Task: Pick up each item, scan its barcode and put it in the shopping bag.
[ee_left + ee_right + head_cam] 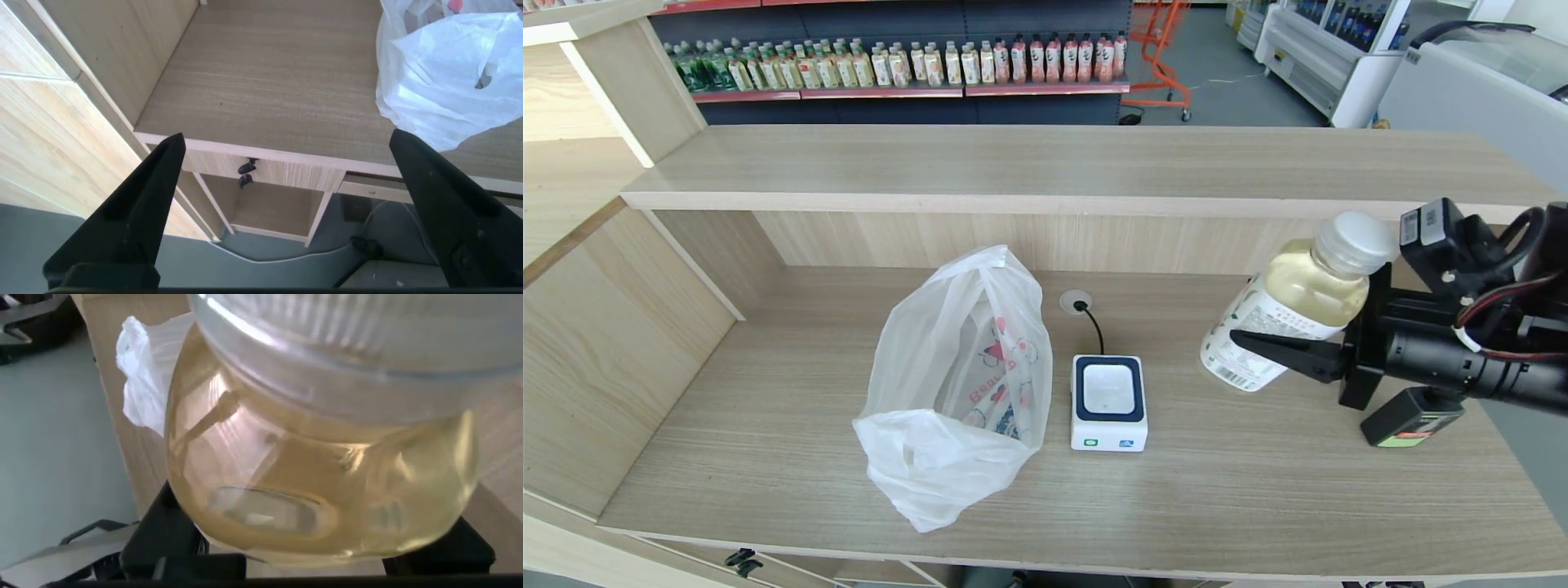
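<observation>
The right gripper (1258, 339), fingers clamped on a tilted, white-capped bottle (1307, 286) of pale yellow drink, holds it over open counter (1258, 490) right of the scanner (1108, 400) and bag (956, 384); the left gripper (288, 140), fingers apart, hangs off the counter's front edge

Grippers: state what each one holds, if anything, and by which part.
The right gripper grips the bottle across its labelled body; the left gripper is open and holds nothing.
</observation>
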Available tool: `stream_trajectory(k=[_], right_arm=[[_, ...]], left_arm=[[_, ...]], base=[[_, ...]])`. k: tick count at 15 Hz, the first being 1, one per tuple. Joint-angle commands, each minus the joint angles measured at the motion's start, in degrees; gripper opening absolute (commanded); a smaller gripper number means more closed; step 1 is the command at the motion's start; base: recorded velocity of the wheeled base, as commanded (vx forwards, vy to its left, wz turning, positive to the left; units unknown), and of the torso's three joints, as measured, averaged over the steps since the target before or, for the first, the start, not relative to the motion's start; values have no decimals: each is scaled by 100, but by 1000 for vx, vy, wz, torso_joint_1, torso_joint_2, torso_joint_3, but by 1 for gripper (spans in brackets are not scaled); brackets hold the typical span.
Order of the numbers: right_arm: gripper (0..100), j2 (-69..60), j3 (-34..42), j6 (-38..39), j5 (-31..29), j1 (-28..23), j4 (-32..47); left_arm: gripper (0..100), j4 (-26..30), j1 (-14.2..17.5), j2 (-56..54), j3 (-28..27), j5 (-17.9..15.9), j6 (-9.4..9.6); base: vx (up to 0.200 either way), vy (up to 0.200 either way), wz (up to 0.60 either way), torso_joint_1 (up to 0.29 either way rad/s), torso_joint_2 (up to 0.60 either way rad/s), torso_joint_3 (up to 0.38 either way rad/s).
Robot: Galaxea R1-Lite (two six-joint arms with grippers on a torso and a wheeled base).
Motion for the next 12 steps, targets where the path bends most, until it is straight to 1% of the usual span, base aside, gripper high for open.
stream_trajectory(k=[1,3,4,6,9,11,12], right_arm=[[0,887,-125,-237,-33,-18,-556],[0,1256,-213,-781,55,97,-978],[0,1406,-213,-940,205,114,-1224],[0,1555,-195,-1115,266,193,-1611],[0,1494,-248,-1203,222,290,-1637],[0,1371,-222,-1801,231,290,-1629],[0,1283,-152,-1880,222,290,-1611]], left_arm=[[100,1,-1,-2,0,3,1],[100,1,-1,-2,0,3,1],[100,1,-1,-2,0,3,1],[100,1,-1,-2,0,3,1],[100,1,-1,-2,0,3,1],[100,1,-1,-2,0,3,1],[100,1,-1,-2,0,3,1]], base=[[0,0,0,0,0,0],[0,0,0,0,0,0],[0,0,0,0,0,0],[0,0,0,0,0,0],[0,0,0,0,0,0],[0,0,0,0,0,0],[0,0,0,0,0,0]])
